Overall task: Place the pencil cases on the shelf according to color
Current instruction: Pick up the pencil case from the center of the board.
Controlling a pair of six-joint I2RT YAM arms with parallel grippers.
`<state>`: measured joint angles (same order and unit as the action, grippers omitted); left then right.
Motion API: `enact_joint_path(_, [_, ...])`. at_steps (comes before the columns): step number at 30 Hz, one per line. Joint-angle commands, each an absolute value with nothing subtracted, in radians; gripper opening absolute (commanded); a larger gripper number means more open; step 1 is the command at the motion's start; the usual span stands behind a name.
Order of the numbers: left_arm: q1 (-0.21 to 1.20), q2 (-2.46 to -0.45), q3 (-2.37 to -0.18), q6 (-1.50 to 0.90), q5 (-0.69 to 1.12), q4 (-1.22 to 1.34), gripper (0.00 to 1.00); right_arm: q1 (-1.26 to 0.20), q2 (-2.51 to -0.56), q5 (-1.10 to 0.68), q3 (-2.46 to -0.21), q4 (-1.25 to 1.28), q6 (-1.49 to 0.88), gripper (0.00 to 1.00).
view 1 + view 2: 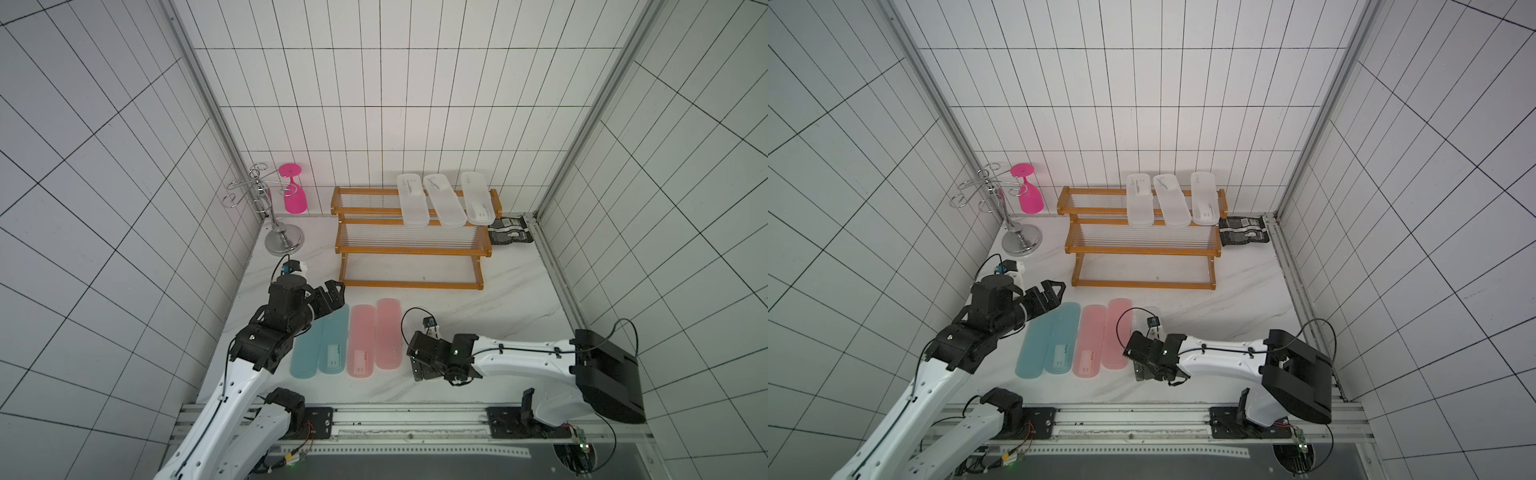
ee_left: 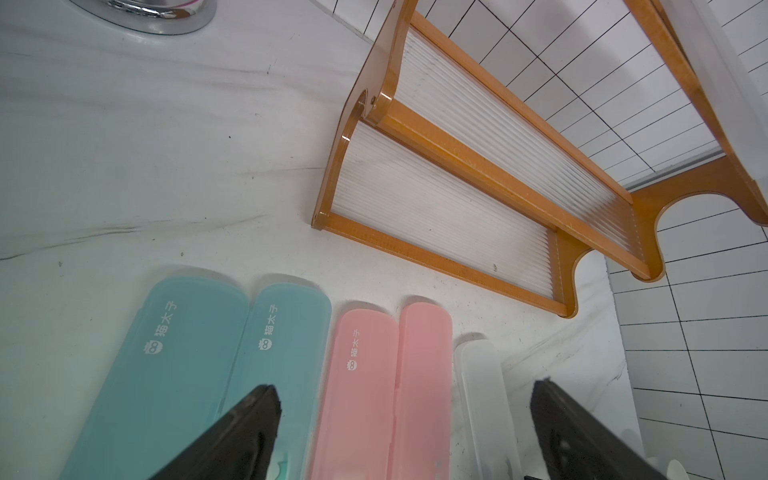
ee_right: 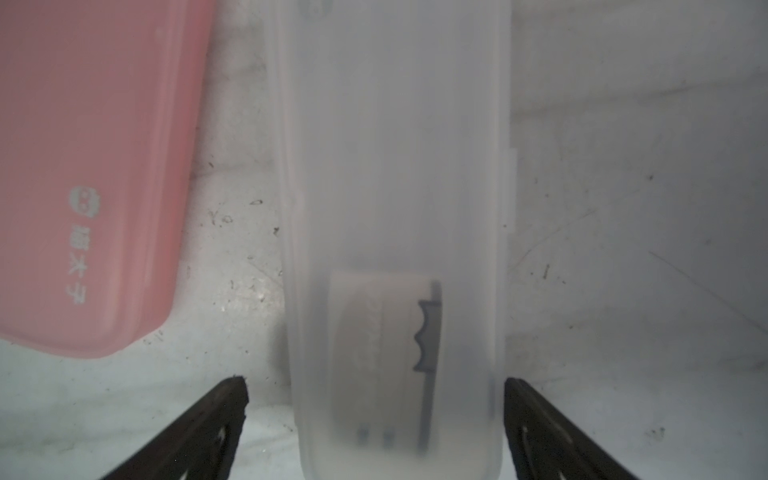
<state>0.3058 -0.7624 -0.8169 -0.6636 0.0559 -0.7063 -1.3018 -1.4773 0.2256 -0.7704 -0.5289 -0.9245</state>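
Taking the far wall as twelve o'clock in both top views, the shelf (image 1: 411,249) stands at the back of the surface (image 1: 498,316). Three clear-white pencil cases (image 1: 412,199) lie side by side on the three o'clock half of its top tier, and their near ends jut out over the middle tier. At six o'clock from the shelf, a row lies flat on the surface: two teal cases (image 1: 338,328), then two pink cases (image 1: 360,332) towards three o'clock, each pair edge to edge. Just beside the pink pair lies one more clear case (image 2: 482,386).

A silver wire stand (image 1: 284,240) with a pink goblet (image 1: 296,199) hung upside down sits at nine o'clock from the shelf. A black patterned packet (image 1: 510,230) lies at three o'clock, just beside the shelf's end.

The left claw (image 1: 336,293) hangs released and empty above the far end of the teal cases, and its arm covers part of the outer one. The right claw (image 3: 376,380) is spread wide astride the clear case's near end. One finger stands apart from the case; whether the other touches its edge I cannot tell.

In a top view the right claw (image 1: 420,369) and wrist hide nearly all of that case. Its label is a blur in the right wrist view, and the packet's print is too small to read.
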Motion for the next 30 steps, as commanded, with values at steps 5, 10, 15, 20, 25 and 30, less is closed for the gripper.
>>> enact_joint_path(5, [0.305, -0.736, -0.784, -0.645, 0.028, -0.680, 0.98, -1.295, -1.537, 0.236, -0.759, -0.476, -0.943, 0.99])
enact_joint_path(10, [0.306, -0.733, -0.772, -0.629, 0.006, -0.688, 0.98, -1.294, -1.588, 0.222, -0.767, -0.458, -0.936, 0.98])
enact_joint_path(15, [0.305, -0.719, -0.751, -0.638, 0.007, -0.669, 0.98, -1.304, -1.586, 0.250, -0.763, -0.490, -0.979, 0.92])
enact_joint_path(20, [0.305, -0.715, -0.780, -0.628, -0.012, -0.704, 0.98, -1.313, -1.554, 0.281, -0.762, -0.551, -1.020, 0.94])
enact_joint_path(25, [0.305, -0.734, -0.796, -0.627, 0.002, -0.713, 0.98, -1.329, -1.555, 0.277, -0.773, -0.589, -1.031, 0.96])
enact_joint_path(30, [0.305, -0.734, -0.787, -0.630, 0.004, -0.709, 0.98, -1.341, -1.550, 0.282, -0.752, -0.585, -1.051, 0.96])
